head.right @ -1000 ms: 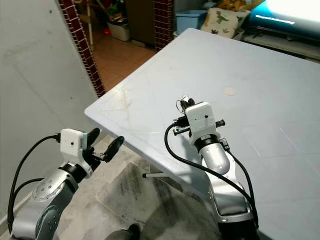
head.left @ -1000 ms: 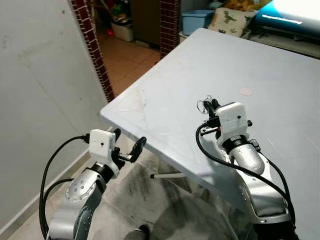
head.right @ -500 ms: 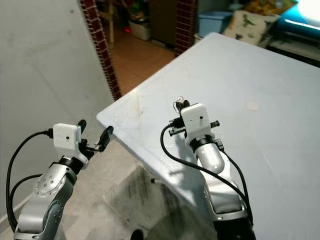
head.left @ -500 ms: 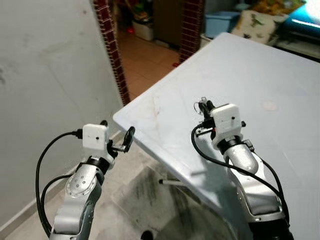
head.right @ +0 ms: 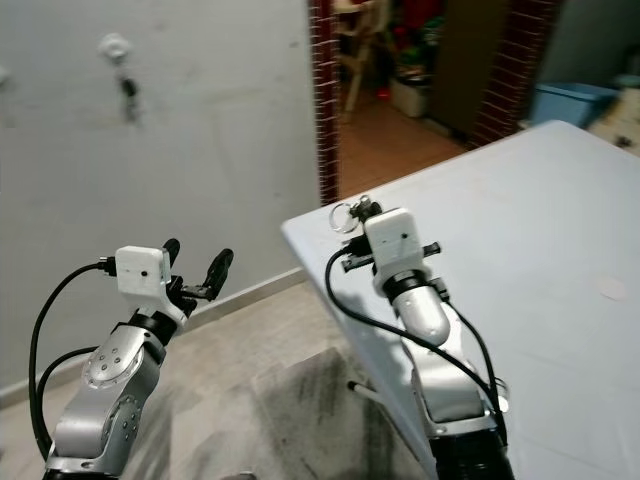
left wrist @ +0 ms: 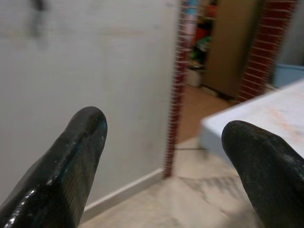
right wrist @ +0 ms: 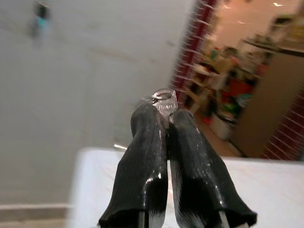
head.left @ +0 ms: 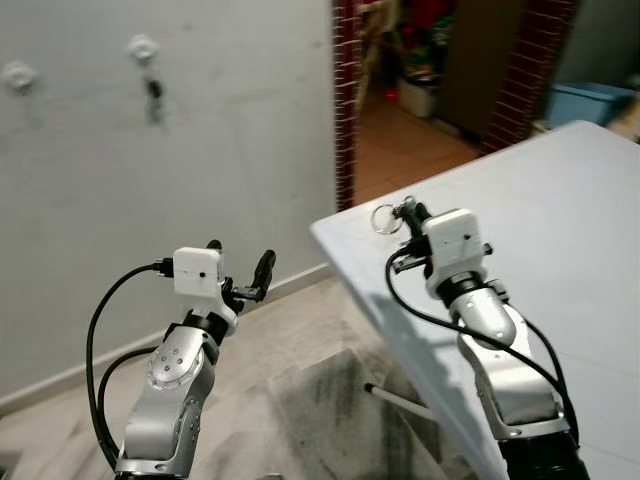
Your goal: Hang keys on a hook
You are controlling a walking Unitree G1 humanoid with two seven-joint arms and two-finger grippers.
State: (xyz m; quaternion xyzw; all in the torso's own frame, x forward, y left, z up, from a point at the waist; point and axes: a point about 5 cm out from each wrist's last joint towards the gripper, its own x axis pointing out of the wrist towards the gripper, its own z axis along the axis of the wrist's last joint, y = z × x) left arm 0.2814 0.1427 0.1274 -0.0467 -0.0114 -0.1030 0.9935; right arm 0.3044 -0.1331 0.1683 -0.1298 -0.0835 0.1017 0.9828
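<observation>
My right gripper (head.left: 409, 213) is shut on a small bunch of keys (right wrist: 164, 99), raised above the corner of the grey table (head.left: 560, 200). The key ring (head.left: 383, 217) sticks out past the fingertips. On the grey wall to the left sit two white hooks: one hook (head.left: 143, 46) has a dark item (head.left: 153, 92) hanging from it, and the other hook (head.left: 17, 75) sits further left. Both are well ahead of my grippers. My left gripper (head.left: 240, 254) is open and holds nothing, hovering over the floor left of the table.
A brick-edged doorway (head.left: 346, 100) opens beside the wall into a cluttered room (head.left: 430, 70). A blue bin (head.left: 592, 100) stands beyond the table. The table corner (head.left: 322, 226) juts toward the wall. Marbled floor (head.left: 300, 400) lies below my arms, with a skirting line along the wall.
The camera has swung left, bringing the wall and its hooks into view and pushing the table to the right. The right gripper still holds the keys; the left stays open.
</observation>
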